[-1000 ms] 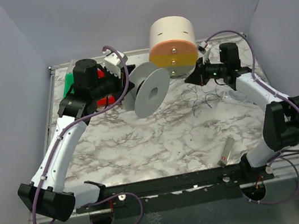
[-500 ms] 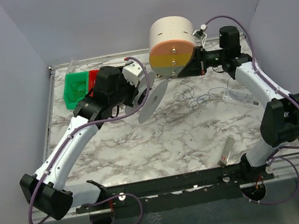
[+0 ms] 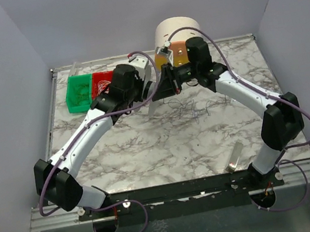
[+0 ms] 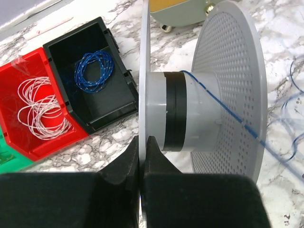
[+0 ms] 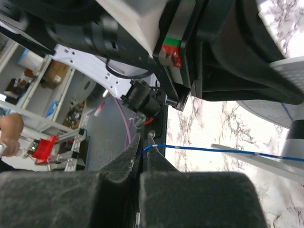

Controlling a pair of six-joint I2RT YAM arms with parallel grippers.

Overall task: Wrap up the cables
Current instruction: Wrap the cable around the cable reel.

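Both arms meet at the far middle of the desk, walling off the drum behind them. The spool in the left hand and the taut cable running to the right hand bar the gap between. Bins fill the far left corner. Loose cable loops lie mid-desk. The near half is open save a small clear strip near the near right corner.

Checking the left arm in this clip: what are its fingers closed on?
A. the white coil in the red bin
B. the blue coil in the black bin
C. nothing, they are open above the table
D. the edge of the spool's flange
D: in the left wrist view the left gripper has its two fingers pressed together on the thin edge of one flange of the spool.
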